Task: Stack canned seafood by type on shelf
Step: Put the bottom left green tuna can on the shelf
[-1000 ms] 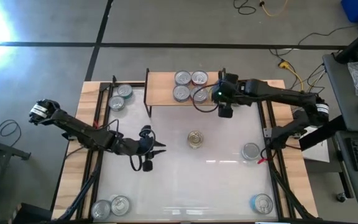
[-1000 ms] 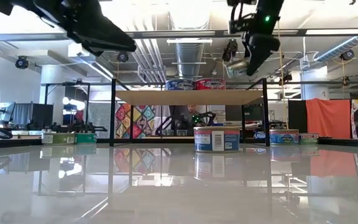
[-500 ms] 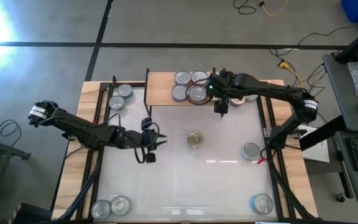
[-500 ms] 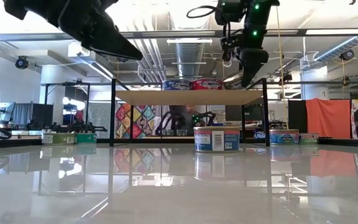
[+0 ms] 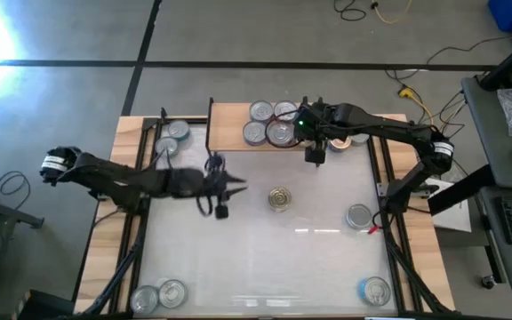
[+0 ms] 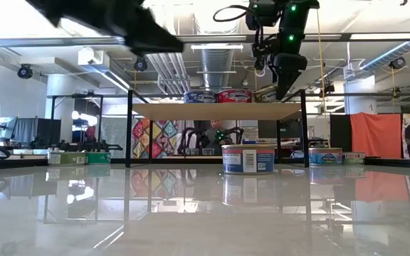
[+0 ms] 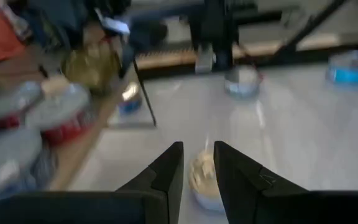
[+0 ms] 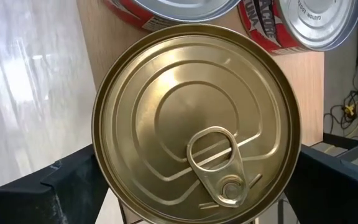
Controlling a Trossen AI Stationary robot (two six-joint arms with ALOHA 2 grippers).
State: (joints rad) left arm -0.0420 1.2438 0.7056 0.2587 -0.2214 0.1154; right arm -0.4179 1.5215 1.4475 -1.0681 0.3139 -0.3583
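The shelf (image 5: 229,120) stands at the table's far edge with several silver-topped tins (image 5: 260,111) on its board (image 6: 212,111). A gold-topped tin (image 8: 197,118) stands upright on the board's right front part (image 6: 265,93), beside two red-sided tins (image 8: 303,25). My right gripper (image 5: 316,142) points steeply down over it, open, one finger on each side of the tin. In the high view the gripper hides this tin. My left gripper (image 5: 236,185) hovers above the table, left of a lone gold-topped tin (image 5: 280,198). It is empty, with its fingers nearly together (image 7: 197,162). My right gripper has a finger (image 8: 73,180) at each side of the gold-topped tin's round wall (image 8: 101,155), coming from above. Whether the fingers touch the wall, I cannot tell. The tin rests flat on the shelf board.
Two tins (image 5: 174,138) stand at the far left off the shelf and two (image 5: 158,296) at the near left corner. Single tins stand at the right (image 5: 358,215) and near right (image 5: 374,290). The shelf's black legs (image 6: 128,135) stand on the table.
My right gripper lowered the gold-topped tin, tilted and above the board, a little way and opened slightly more; the tin now stands on the shelf beside the red-sided tins. My left gripper swung toward the table's right and far edges, nearer the lone middle tin, rising a little.
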